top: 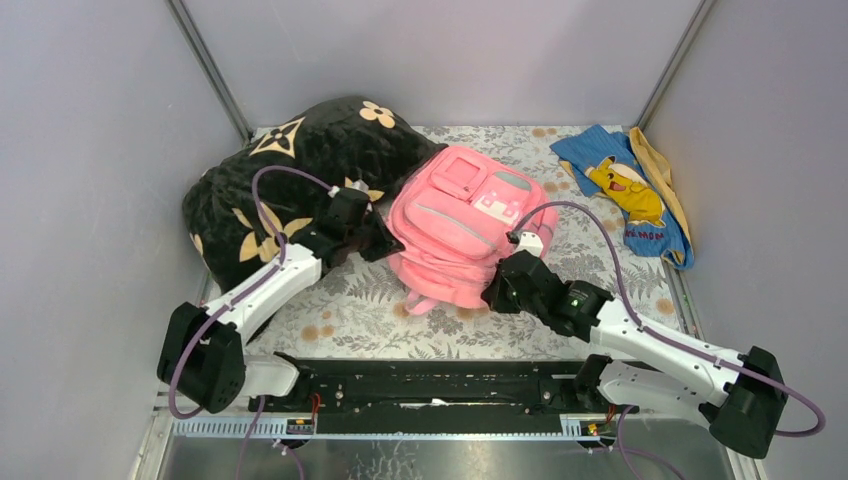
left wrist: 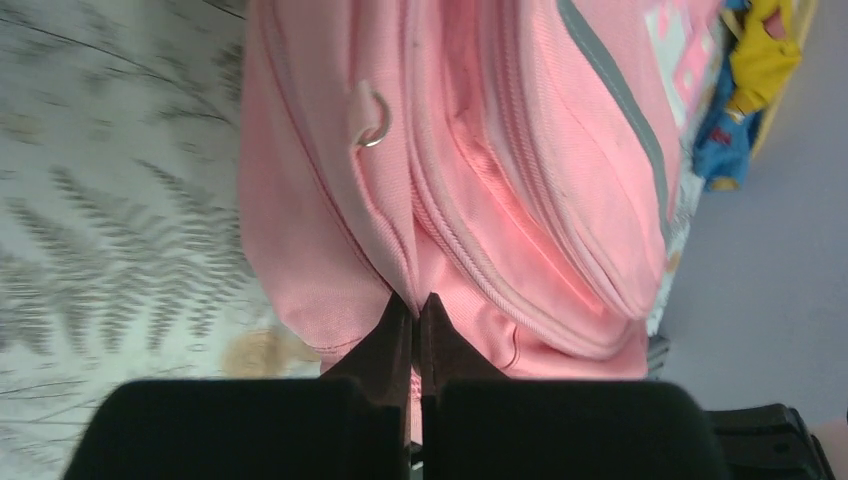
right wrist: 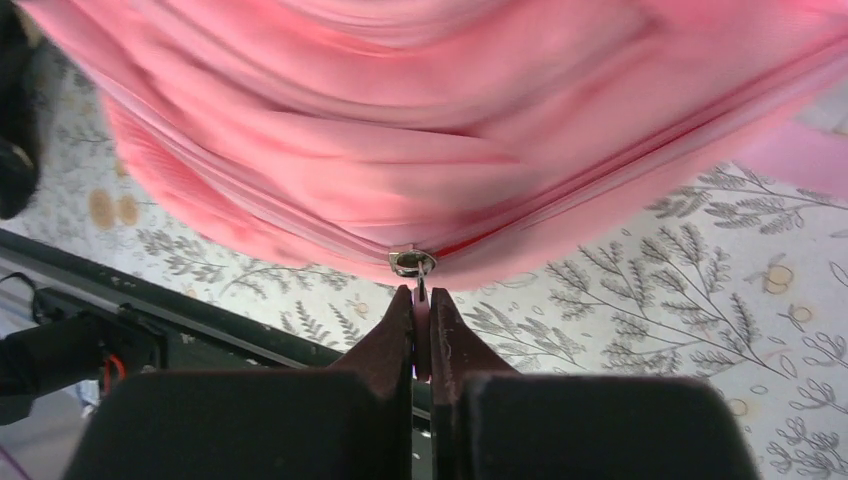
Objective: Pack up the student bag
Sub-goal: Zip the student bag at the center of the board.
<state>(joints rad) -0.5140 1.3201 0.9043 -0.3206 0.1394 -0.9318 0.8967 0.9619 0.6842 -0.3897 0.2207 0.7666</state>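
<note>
The student bag (top: 460, 225) lies near the middle of the tabletop (top: 370, 310), which is covered with a pale cloth printed with leaves; its front faces up, the white-and-pink patch (top: 500, 203) toward the far right, a pink strap trailing off its near edge. Behind it and to the left a black pillow (top: 290, 175) with tan flowers rests against the bag's left edge; well apart at the far right corner lies a blue cloth (top: 625, 190) with a yellow cartoon figure.

The left gripper (top: 385, 243) sits at the bag's left side, between pillow and bag; in the left wrist view its fingers are clenched together (left wrist: 415, 300), the tips pressed into a fold of pink fabric where two panels of the bag meet, a sliver of pink showing between them, so it is pinching the bag itself. Just above the tips a zip line curves along the pocket; a small metal ring (left wrist: 373, 128) hangs on a loop higher up; a grey trim (left wrist: 620, 100) runs along the front pocket.

The right gripper (top: 497, 290) is at the bag's near right edge; in the right wrist view it (right wrist: 421, 295) is clamped on the zip pull (right wrist: 413, 264), whose metal slider sits on the seam right at the fingertips while its pink tab runs down between the fingers; the bag's underside bulges above, lifted a little off the cloth there.
</note>
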